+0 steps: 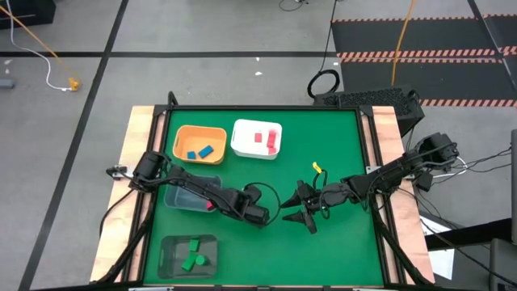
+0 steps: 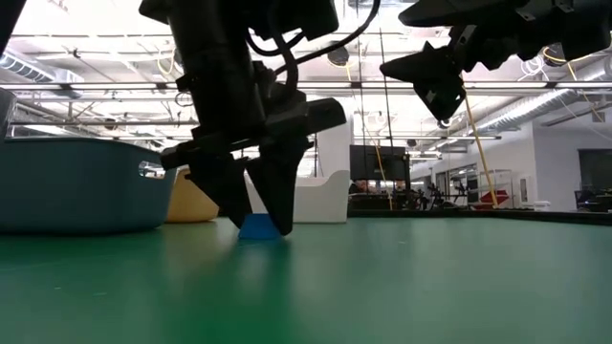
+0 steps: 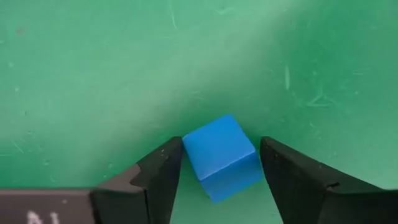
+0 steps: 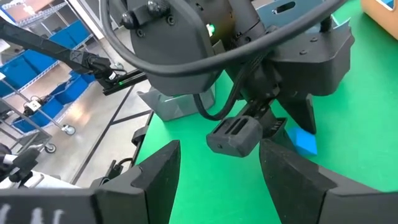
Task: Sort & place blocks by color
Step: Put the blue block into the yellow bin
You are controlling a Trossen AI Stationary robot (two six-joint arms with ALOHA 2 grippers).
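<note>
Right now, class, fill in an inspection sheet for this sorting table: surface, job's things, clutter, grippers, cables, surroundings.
Surface: green mat, wooden edges.
Job's things: blue cube on the mat; blue blocks in the orange bin; red and pink blocks in the white bin; green blocks in the grey bin.
Clutter: small yellow tag on the right gripper's cable.
Grippers: left gripper down on the mat, fingers either side of the blue cube, contact unclear; right gripper open, raised, empty.
Cables: loops along both arms; a coil on the floor.
Surroundings: grey floor, striped mats.
</note>
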